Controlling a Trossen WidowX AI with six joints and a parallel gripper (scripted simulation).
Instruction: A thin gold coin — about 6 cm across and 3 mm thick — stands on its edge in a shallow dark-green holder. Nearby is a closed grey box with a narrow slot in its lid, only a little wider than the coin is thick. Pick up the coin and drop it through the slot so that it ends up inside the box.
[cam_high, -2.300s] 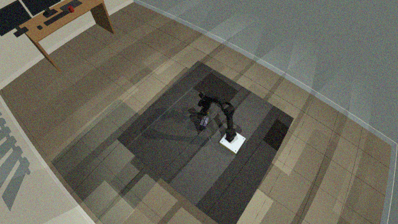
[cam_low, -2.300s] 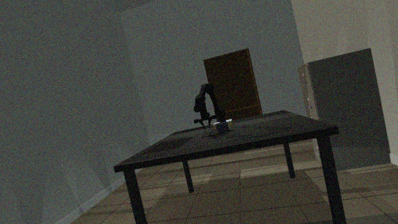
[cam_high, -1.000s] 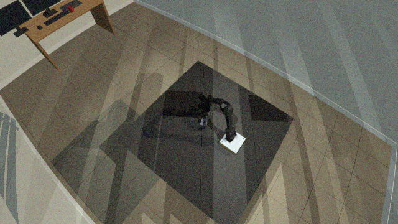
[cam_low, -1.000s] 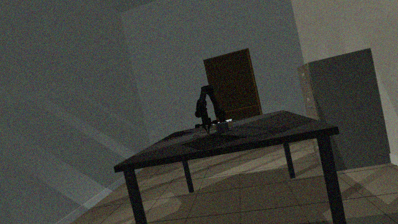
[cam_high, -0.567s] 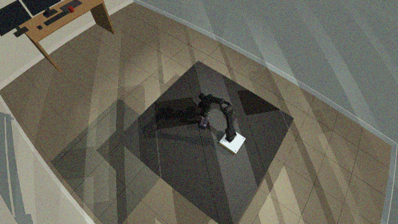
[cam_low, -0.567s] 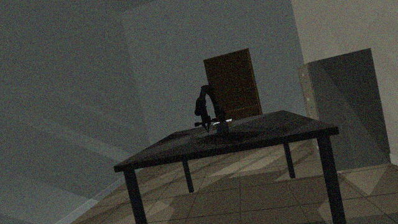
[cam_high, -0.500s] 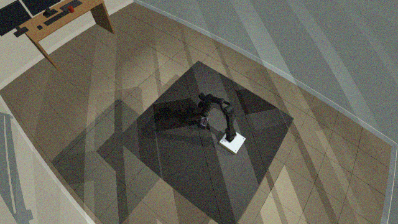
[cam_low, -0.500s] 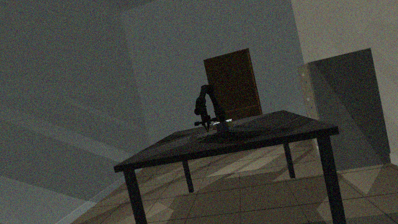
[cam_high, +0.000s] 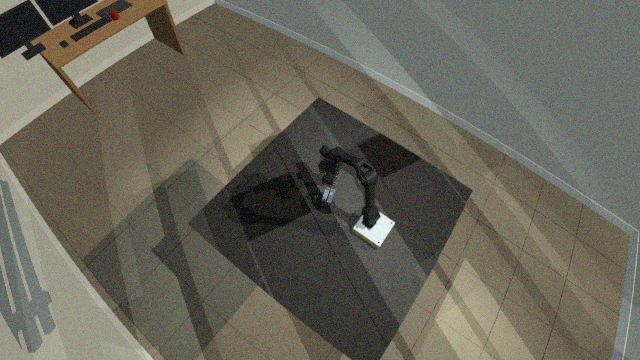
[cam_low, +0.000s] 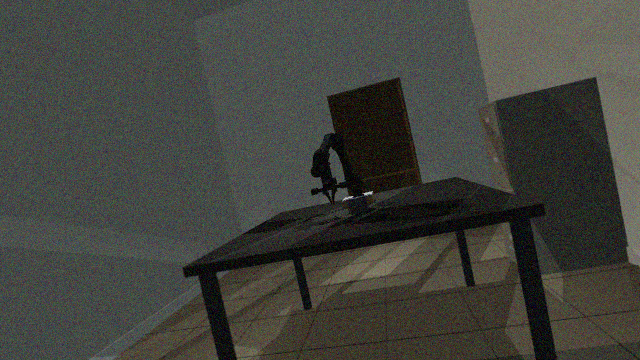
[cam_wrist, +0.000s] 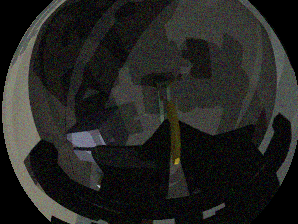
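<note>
The coin (cam_wrist: 174, 137) shows edge-on in the wrist view as a thin gold sliver, pinched between the nearly closed jaws of the gripper (cam_wrist: 174, 156); being held by its flat faces keeps its edge free for the slot. The grey box (cam_wrist: 83, 140) peeks in pale at about eight o'clock of the coin. In the top view the gripper (cam_high: 327, 192) hangs low over the dark tabletop (cam_high: 300, 270), beside the box (cam_high: 328, 195). Whether the coin has left its holder cannot be told.
</note>
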